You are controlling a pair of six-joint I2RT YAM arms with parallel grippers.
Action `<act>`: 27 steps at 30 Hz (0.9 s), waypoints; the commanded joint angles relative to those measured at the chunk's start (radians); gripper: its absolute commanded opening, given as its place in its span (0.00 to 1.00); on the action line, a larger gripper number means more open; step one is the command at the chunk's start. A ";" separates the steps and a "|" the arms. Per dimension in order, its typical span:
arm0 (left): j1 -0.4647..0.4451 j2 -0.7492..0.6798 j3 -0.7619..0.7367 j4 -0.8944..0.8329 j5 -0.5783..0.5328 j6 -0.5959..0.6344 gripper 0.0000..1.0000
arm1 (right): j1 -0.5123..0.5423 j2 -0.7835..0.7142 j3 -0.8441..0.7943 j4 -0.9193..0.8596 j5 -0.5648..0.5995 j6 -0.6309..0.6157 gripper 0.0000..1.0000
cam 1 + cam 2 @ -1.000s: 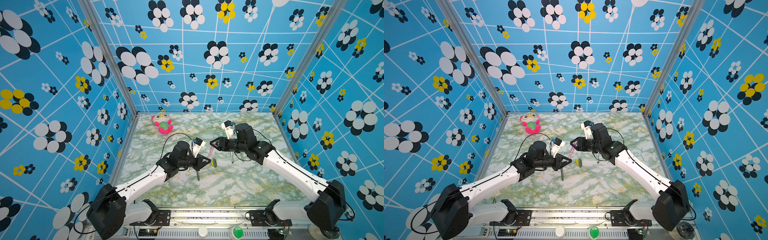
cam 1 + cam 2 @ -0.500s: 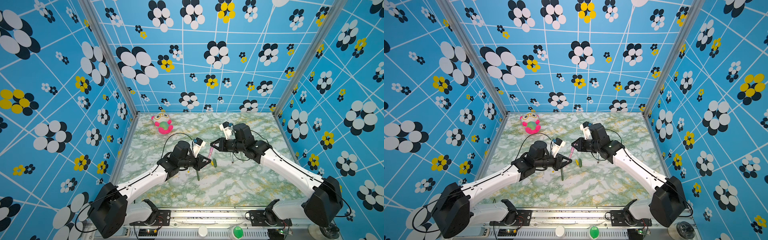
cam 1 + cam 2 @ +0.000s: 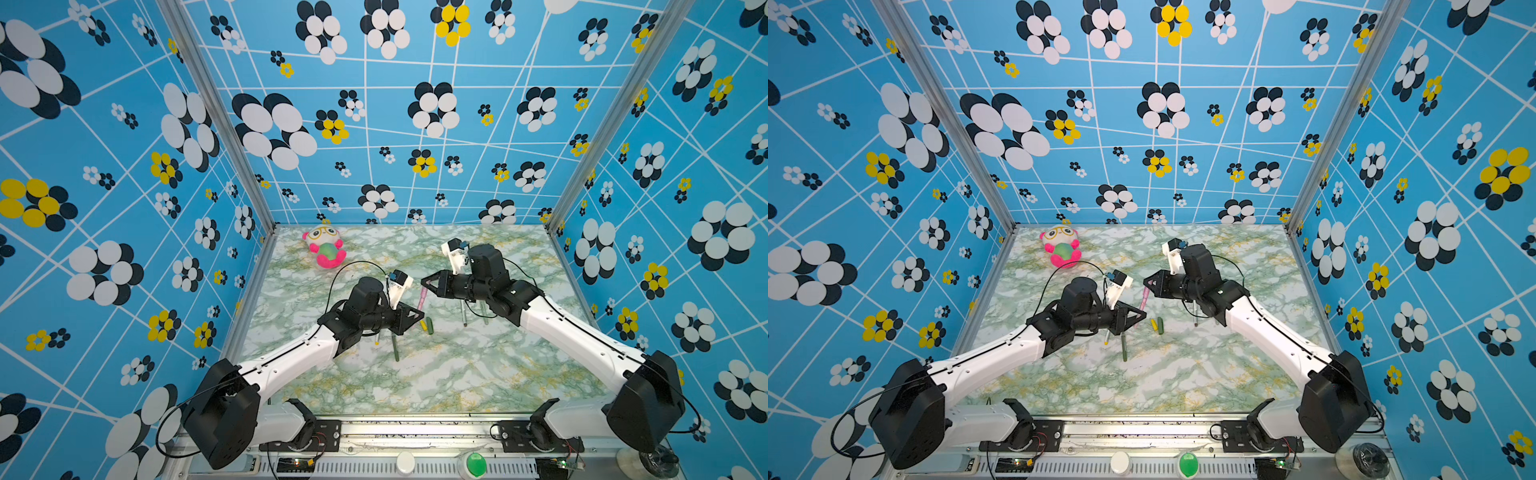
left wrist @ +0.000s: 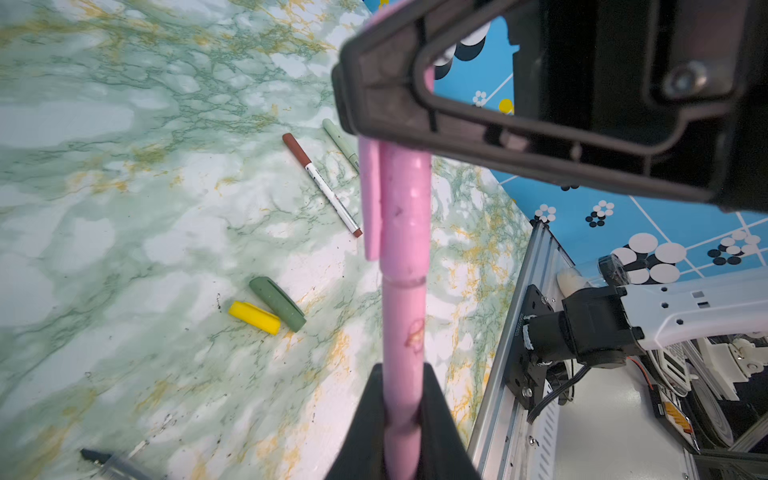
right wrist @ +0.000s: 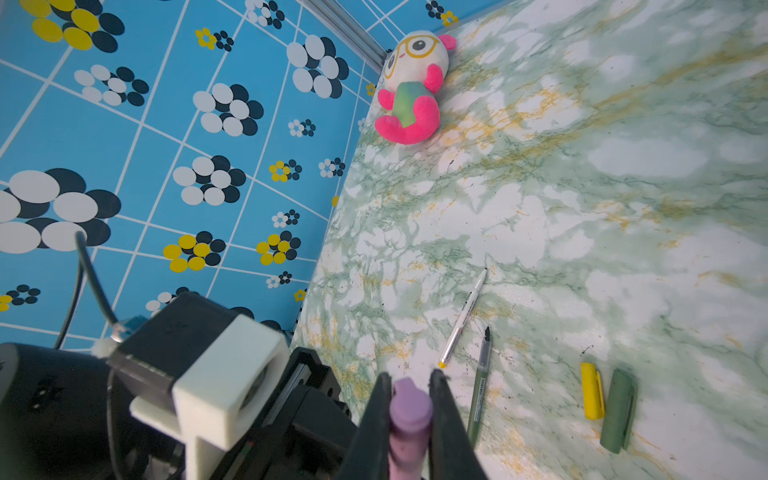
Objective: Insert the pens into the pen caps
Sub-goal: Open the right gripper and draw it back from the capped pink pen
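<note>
The left gripper (image 4: 403,384) is clamped on the lower body of the pink pen (image 4: 402,332). It holds the pen clear of the table (image 3: 415,382), tilted up toward the right gripper (image 5: 409,388), whose jaws press on the pink cap (image 4: 405,199). The pen's tip end sits inside that cap, with a thin seam where they meet; whether it is pushed fully home I cannot tell. On the table just beside the left gripper, the yellow cap (image 4: 254,317) and the green cap (image 4: 277,303) lie loose, side by side and touching. Near the right arm's wrist lie two closed pens. The brown cap (image 4: 296,148) is on a white pen (image 4: 330,195), and next to it the pale green cap (image 4: 336,132) is on the pale pen (image 4: 352,158), which the right gripper partly hides in the left wrist view. Close by the left gripper, two bare pens lie near each other: the yellow-tipped pen (image 5: 463,318) and the green pen (image 5: 480,386). A plush toy (image 3: 324,249) rests near the far left corner. Against a second ago, both arms, the pink pen and the loose things stand much where they were. The right jaws, wider apart then, are now closed on the cap.
</note>
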State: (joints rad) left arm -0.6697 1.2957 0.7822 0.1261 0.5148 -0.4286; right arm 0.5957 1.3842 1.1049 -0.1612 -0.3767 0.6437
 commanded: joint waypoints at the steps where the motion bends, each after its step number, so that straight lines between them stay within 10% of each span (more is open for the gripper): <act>1: 0.002 -0.001 0.096 0.154 -0.038 0.021 0.00 | 0.022 0.030 -0.046 -0.066 -0.035 -0.006 0.12; 27: 0.095 0.083 0.281 0.300 -0.059 0.052 0.00 | 0.128 0.102 -0.174 0.061 -0.024 0.085 0.11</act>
State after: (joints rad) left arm -0.6128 1.3937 0.9096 0.0547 0.4999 -0.3988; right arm 0.6228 1.4319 1.0084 0.1436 -0.2272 0.7223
